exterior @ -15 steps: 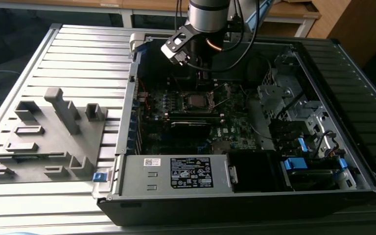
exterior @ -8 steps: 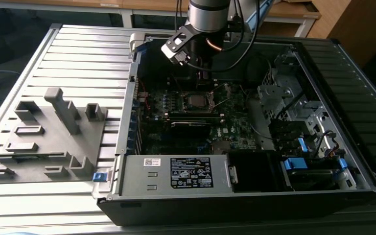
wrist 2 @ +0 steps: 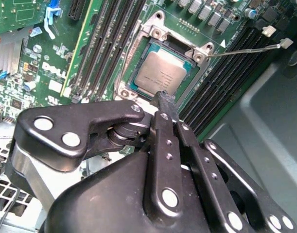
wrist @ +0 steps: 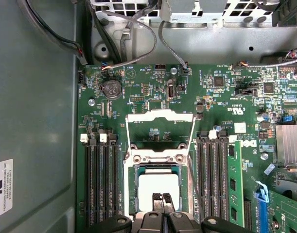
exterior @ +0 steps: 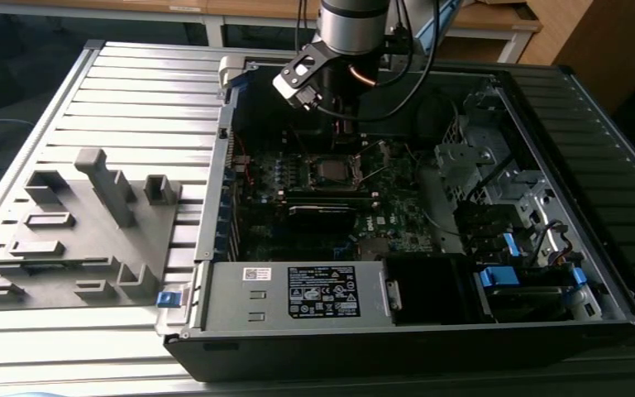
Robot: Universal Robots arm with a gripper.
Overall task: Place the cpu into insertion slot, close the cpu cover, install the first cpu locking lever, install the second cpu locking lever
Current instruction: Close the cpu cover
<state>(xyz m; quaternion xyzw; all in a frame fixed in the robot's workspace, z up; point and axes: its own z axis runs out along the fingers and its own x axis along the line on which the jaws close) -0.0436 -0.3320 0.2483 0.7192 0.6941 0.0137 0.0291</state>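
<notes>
We see the black metal claw (wrist: 162,200), fingertips pressed together and empty, just above the square silvery-grey cpu (wrist: 158,184). The cpu sits in the silver-rimmed insertion slot (wrist: 132,191), mid-frame in the exterior view. The thin silver cpu cover (wrist: 160,115) stands open.

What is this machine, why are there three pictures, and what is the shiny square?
It is a robot arm reaching into an open computer case. One picture comes from a camera standing apart; two come from cameras riding near the arm's wrist. The shiny square is the cpu, lying in the insertion slot on the green board. The cpu cover is flipped open. The gripper is shut, seems to hold nothing, and hovers over the cpu. A grey tray lies beside the case.
</notes>
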